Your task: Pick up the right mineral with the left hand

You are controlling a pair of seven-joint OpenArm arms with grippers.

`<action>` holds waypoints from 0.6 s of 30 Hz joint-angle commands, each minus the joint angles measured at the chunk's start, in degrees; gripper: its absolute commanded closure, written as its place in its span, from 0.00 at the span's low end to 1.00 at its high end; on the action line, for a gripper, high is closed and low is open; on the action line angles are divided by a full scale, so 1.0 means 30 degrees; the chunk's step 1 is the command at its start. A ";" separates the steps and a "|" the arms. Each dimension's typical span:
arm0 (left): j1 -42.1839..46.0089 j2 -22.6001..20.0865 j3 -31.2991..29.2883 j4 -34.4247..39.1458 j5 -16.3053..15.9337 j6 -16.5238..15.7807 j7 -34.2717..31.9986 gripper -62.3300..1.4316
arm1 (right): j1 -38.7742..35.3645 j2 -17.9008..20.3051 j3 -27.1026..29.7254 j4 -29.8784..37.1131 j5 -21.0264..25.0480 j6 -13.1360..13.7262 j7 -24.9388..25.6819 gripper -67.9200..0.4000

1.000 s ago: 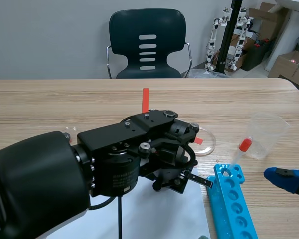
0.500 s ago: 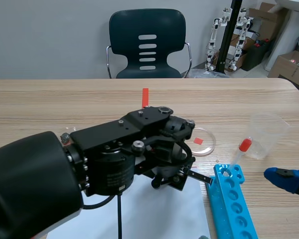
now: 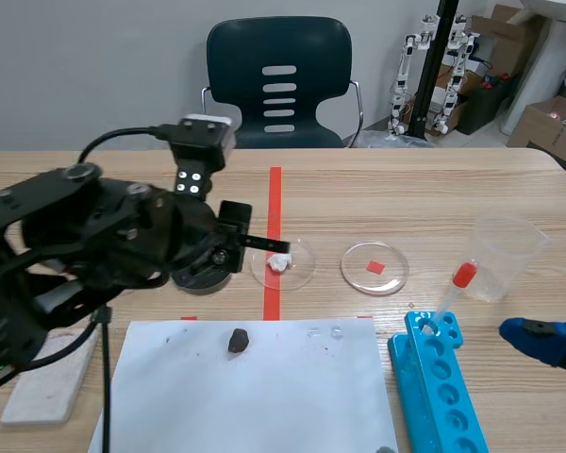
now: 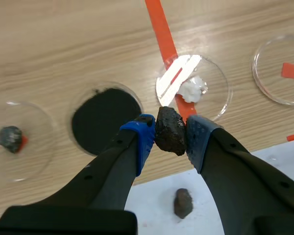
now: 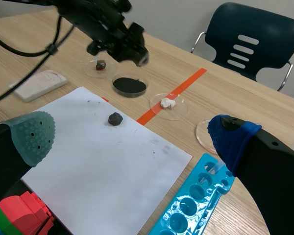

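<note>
Plainly, the right mineral [image 4: 170, 128], a dark rough lump, is pinched between the blue pads of the left gripper [image 4: 170, 136], which is closed on it from both sides. The rock hangs in the air above the table, over the orange tape line and the near rim of a clear dish [image 4: 216, 73] that holds a white lump [image 4: 192, 89]. Under the gripper, on the white paper [image 3: 283, 396], lies a second, smaller dark mineral [image 4: 183, 203], apart from the fingers. Beside the white-lump dish stands a dish of black powder [image 4: 88, 95], and further out on that side a dish with a small grey stone [image 4: 10, 138] resting on a red mark. On the other side sits a dish with a red square [image 4: 290, 70].

The right gripper [image 5: 132, 137] is held well above the table, fingers spread wide with nothing between them. Near it are a blue tube rack [image 3: 439, 387], a dropper with a red bulb [image 3: 459, 280] and a clear plastic cup [image 3: 505, 255].
</note>
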 commanded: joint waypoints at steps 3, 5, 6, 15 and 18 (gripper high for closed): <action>0.2390 -0.1887 -0.2375 0.1596 0.0029 -0.2280 -0.2557 0.82 | 0.0073 0.0087 0.0051 0.0219 0.0211 -0.0007 0.0357 0.00; 0.3774 -0.2667 -0.3738 0.2324 0.0036 -0.3614 -0.3745 0.82 | 0.0073 0.0087 0.0051 0.0219 0.0211 -0.0007 0.0357 0.00; 0.4510 -0.2994 -0.4452 0.2645 0.0036 -0.4335 -0.4430 0.82 | 0.0073 0.0087 0.0051 0.0219 0.0211 -0.0007 0.0357 0.00; 1.2196 -0.4357 -1.1409 0.5209 0.1858 -1.1176 -1.1205 0.82 | 0.0073 0.0087 0.0051 0.0219 0.0211 -0.0007 0.0350 0.00; 1.4469 -0.4495 -1.2735 0.5727 0.2368 -1.2713 -1.3923 0.82 | 0.0073 0.0087 0.0051 0.0219 0.0211 -0.0007 0.0350 0.00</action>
